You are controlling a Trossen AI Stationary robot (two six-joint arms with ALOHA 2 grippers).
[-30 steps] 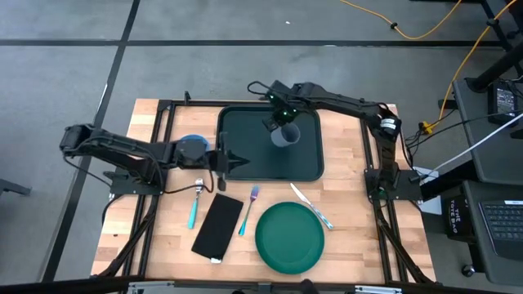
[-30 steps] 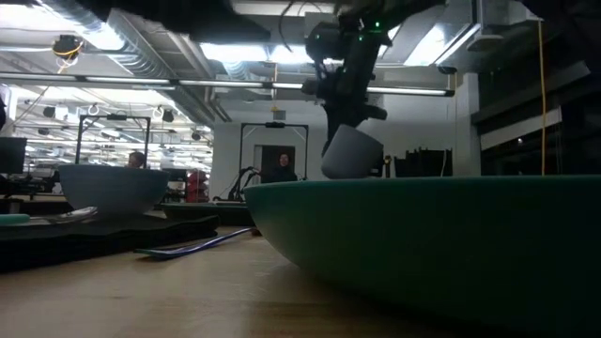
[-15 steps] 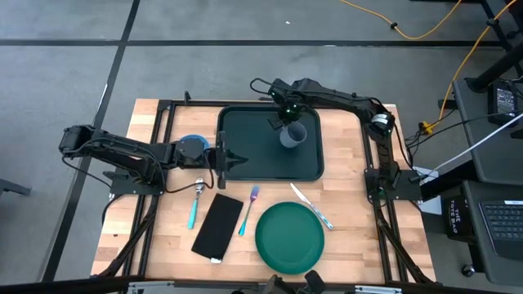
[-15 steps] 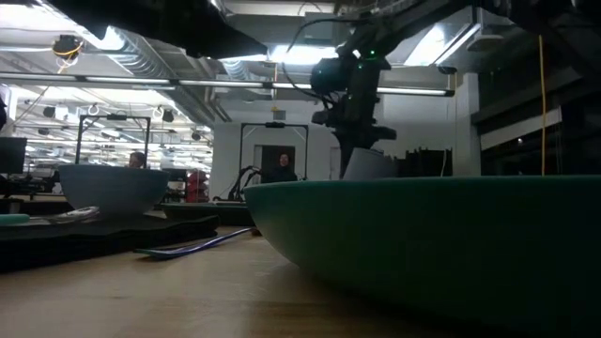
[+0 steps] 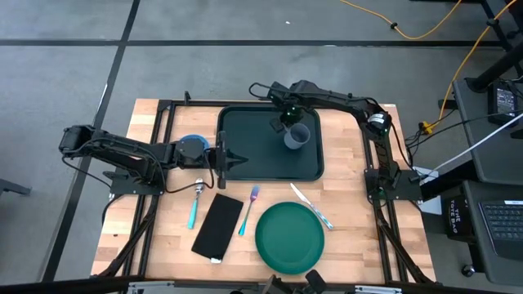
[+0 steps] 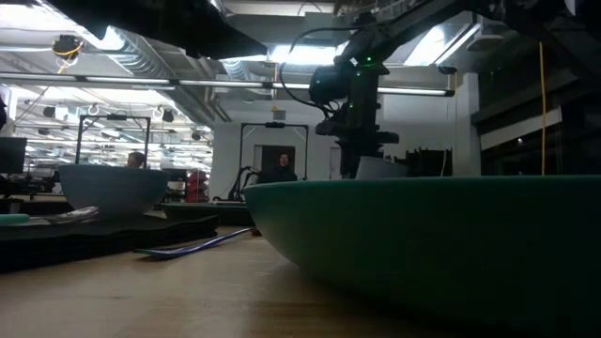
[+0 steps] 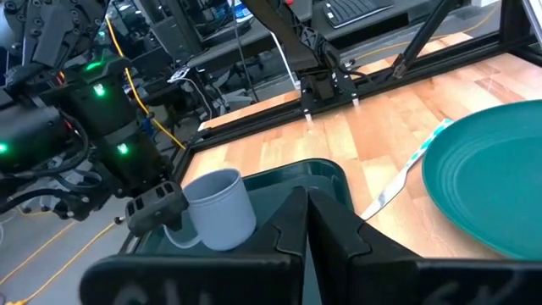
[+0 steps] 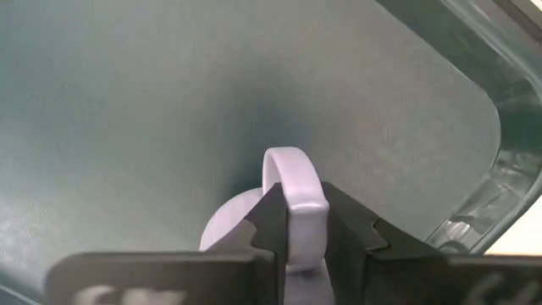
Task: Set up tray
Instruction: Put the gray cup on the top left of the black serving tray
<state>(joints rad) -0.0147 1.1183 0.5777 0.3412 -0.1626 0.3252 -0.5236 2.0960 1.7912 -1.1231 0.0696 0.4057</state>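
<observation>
Right claw: my right claw [image 5: 288, 121] sits over the far right part of the tray, its fingers [image 8: 269, 222] pinched on the handle of the mug [image 5: 296, 136].
Mug: pale grey, held upright just above the tray floor near the tray's far right corner; from the left wrist camera I see it [image 7: 220, 209] beside the right arm's green-lit wrist.
Tray: the dark green tray [image 5: 245, 143] lies at the far middle of the wooden tabletop [image 5: 351, 212], its long sides running left to right, between the two arm bases.
Left claw: my left claw [image 5: 231, 158] rests at the tray's left edge, near its front corner, fingers [image 7: 292, 224] drawn together with nothing between them.
Bowl: a blue bowl [image 5: 193, 147] sits just left of the tray, partly under the left arm.
Plate: a round green plate [image 5: 290, 238] lies in front of the tray, filling the low camera's foreground [image 6: 423, 244].
Cutlery: a spoon [image 5: 195, 204] and a fork [image 5: 248, 210] flank a flat black rectangle [image 5: 218, 227]; a knife [image 5: 310, 206] lies between plate and tray.
Background: a person [image 6: 281, 168] shows far off in the room.
</observation>
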